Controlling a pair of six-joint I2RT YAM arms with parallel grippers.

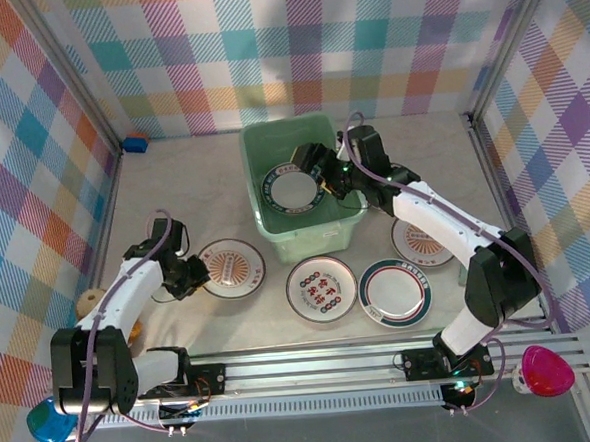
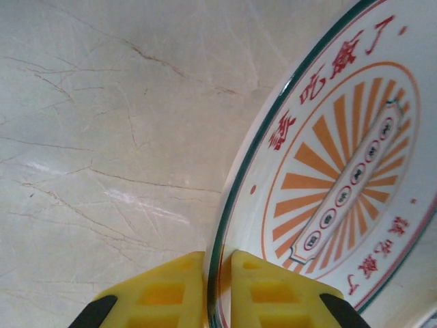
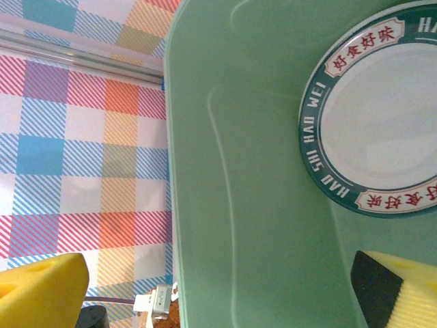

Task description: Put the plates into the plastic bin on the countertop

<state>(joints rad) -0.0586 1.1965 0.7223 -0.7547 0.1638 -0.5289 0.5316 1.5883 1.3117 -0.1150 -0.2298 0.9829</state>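
While left fingers (image 2: 160,297) pinch one plate (image 2: 328,184), right fingers (image 3: 41,290) spread, five plates (image 1: 322,287), one bin (image 1: 311,238).

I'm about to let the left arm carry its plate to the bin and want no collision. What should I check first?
1. Rim of the sunburst plate pinched by the left gripper: ok.
2. Grip firm enough to lift: cannot tell.
3. The right gripper open and empty: ok.
4. Right gripper clear of the plastic bin: not ok, it hangs over it.
5. Room in the bin: ok, one green-rimmed plate lies inside.
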